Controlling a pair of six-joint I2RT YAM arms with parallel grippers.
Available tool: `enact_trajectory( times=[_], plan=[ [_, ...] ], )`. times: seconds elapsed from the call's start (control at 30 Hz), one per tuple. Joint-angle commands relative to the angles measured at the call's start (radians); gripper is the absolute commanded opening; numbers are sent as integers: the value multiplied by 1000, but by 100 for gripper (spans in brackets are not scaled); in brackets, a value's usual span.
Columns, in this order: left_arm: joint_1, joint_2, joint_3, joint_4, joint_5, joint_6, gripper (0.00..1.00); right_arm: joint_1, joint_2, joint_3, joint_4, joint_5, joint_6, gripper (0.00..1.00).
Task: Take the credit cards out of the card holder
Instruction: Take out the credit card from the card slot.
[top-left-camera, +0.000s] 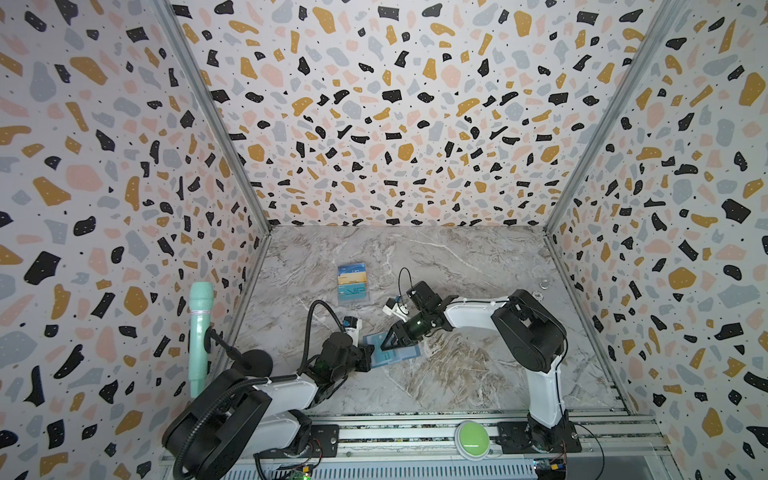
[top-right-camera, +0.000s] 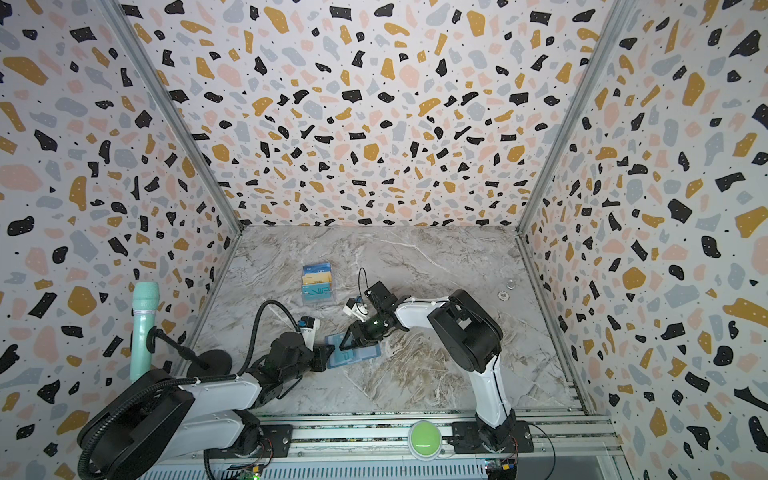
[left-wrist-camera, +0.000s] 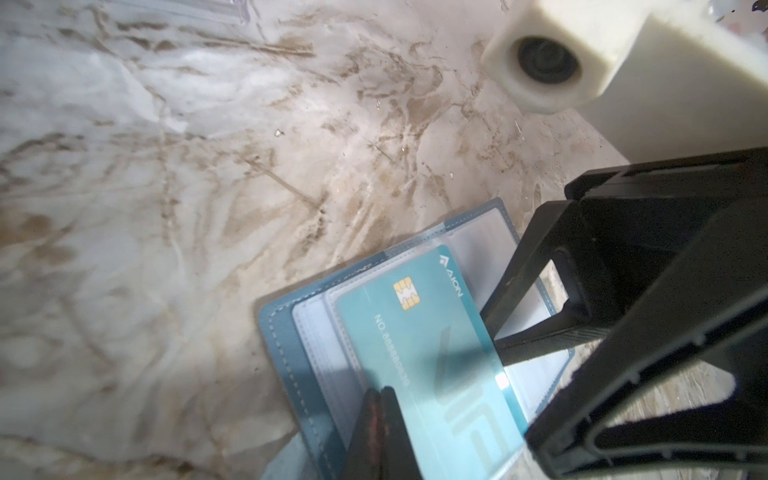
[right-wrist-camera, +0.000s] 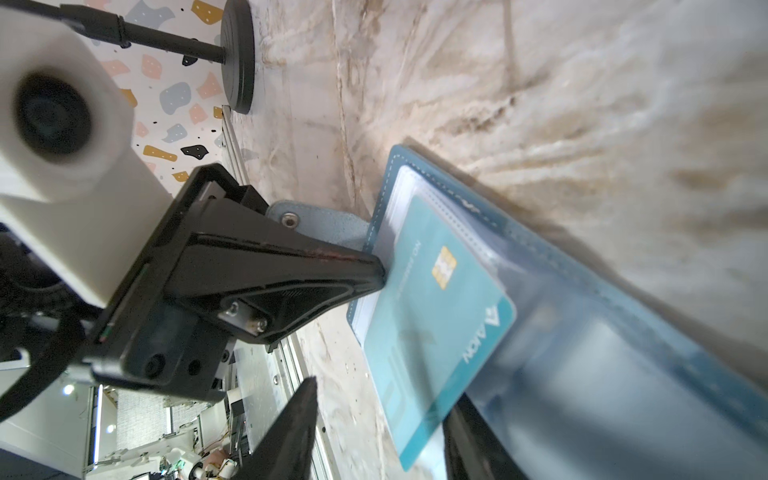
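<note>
The card holder (top-left-camera: 411, 352) (top-right-camera: 372, 351) lies open on the marble table, a dusty-blue booklet with clear sleeves (left-wrist-camera: 316, 332) and a snap tab (right-wrist-camera: 320, 226). A pale teal credit card (left-wrist-camera: 436, 353) (right-wrist-camera: 419, 332) with a chip sticks partway out of a sleeve, and its free end rises off the holder. My left gripper (top-left-camera: 370, 353) (left-wrist-camera: 380, 399) is shut, its tip pressing down on the sleeves at the card's edge. The right gripper (top-left-camera: 389, 343) (right-wrist-camera: 382, 395) stands open with the card's free corner between its fingers (left-wrist-camera: 536, 291), a gap showing on one side.
A clear plastic case of stacked cards (top-left-camera: 353, 282) (top-right-camera: 318, 282) lies further back on the table. A teal microphone (top-left-camera: 200, 332) on a black stand (right-wrist-camera: 239, 54) is at the left wall. Two small round things (top-left-camera: 542, 290) lie near the right wall. A green button (top-left-camera: 471, 439) sits on the front rail.
</note>
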Motion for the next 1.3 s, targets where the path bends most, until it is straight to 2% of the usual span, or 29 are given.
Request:
enact_trajectory(
  times=[0.0, 0.23, 0.43, 0.7, 0.9, 1.07, 1.27],
  plan=[
    [2, -39, -6, -109, -15, 4, 2, 0, -33, -29, 82, -59, 55, 48],
    [2, -136, -8, -181, -28, 6, 3, -3, -18, -98, 274, -84, 211, 48],
    [2, -111, -19, -162, -9, 1, 3, -4, -5, -152, 457, -93, 356, 49],
    [1, -107, -25, -151, -2, -2, 2, 4, 7, -181, 549, -71, 441, 49],
    [1, -112, -25, -153, -2, -2, 2, 23, 32, -174, 551, -57, 449, 50],
    [2, -114, -27, -154, -4, -3, 3, 40, 41, -117, 363, 12, 329, 51],
    [1, -116, -24, -157, -5, -5, 2, 32, 47, -154, 503, -55, 411, 51]
  ],
)
